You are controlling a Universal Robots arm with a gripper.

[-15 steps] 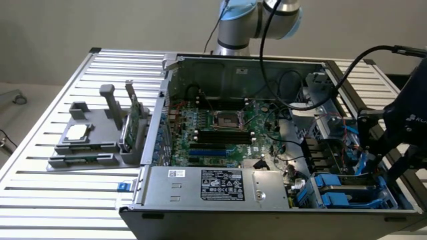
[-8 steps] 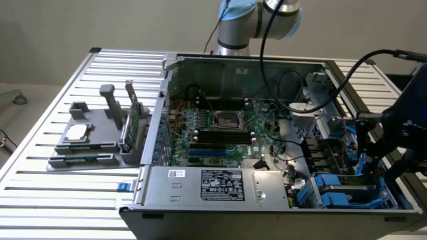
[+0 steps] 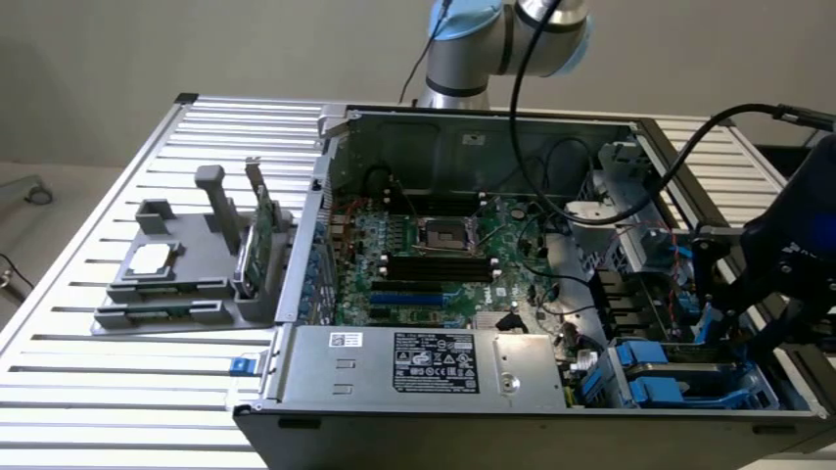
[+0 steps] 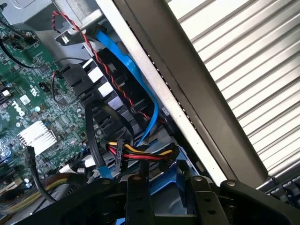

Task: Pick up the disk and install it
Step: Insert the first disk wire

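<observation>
Hovering over the drive bay (image 3: 679, 382) at the case's (image 3: 484, 119) front corner on the exterior view's right, the gripper (image 3: 747, 311) has its jaws partway closed on the disk (image 3: 712, 328), fingers (image 4: 138, 197) against its blue rails. The case wall runs just beside it, leaving little room. Cables (image 4: 140, 151) crowd the bay. Beyond the wall stretches the slatted table (image 3: 78, 294).
</observation>
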